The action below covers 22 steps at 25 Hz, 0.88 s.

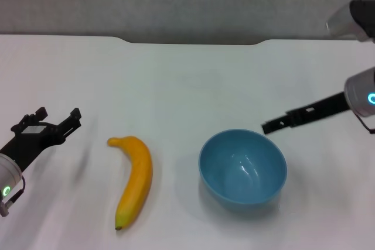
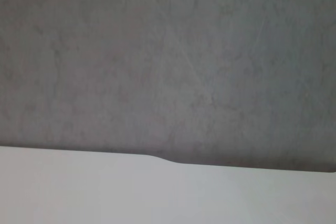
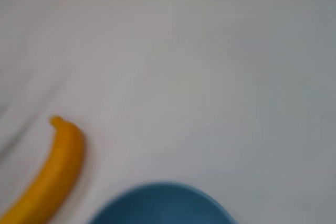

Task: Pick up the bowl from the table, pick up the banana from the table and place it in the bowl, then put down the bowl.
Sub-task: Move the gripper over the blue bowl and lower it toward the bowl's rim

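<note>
Bowl (image 1: 242, 168) on table (image 1: 176, 86) w/ banana (image 1: 134, 178); left gripper (image 1: 57, 120) jaws wide, right gripper (image 1: 274, 123) unclear.

The banana (image 1: 135, 178) and the bowl (image 1: 242, 168) are lying side by side on the desk (image 1: 187, 86), near its front edge, the banana to the left and the bowl to the right, with a gap between them. The banana's stem is pointing toward the far side and its tip toward the front. The left claw (image 1: 57, 116) is hovering left of the banana, apart from it. The right claw (image 1: 270, 126) is reaching in from the right, just behind the bowl's far right rim. The desk's far edge is showing a notch behind everything.
</note>
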Each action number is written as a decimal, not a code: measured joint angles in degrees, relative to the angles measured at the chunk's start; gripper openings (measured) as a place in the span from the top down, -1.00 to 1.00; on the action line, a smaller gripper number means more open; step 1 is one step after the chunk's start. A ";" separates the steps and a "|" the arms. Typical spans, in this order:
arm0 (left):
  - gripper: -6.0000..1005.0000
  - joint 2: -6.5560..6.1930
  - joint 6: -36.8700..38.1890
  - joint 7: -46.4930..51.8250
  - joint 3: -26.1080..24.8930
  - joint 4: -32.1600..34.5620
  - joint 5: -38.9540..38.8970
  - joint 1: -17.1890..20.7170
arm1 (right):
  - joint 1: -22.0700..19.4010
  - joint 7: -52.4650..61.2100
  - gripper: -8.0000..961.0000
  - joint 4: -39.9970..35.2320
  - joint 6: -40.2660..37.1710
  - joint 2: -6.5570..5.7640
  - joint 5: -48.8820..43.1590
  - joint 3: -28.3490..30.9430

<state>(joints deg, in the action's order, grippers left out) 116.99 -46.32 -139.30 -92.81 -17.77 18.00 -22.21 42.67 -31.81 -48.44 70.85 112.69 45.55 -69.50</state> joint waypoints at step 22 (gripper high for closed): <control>-0.78 0.18 0.07 0.00 0.00 0.02 -0.47 -0.82 | 1.96 -1.91 -0.82 12.34 -5.75 2.53 -3.96 -0.33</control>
<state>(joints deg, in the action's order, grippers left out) 117.16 -46.25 -139.30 -92.81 -17.75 17.53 -23.03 44.62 -33.72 -36.11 65.10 115.22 41.60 -69.83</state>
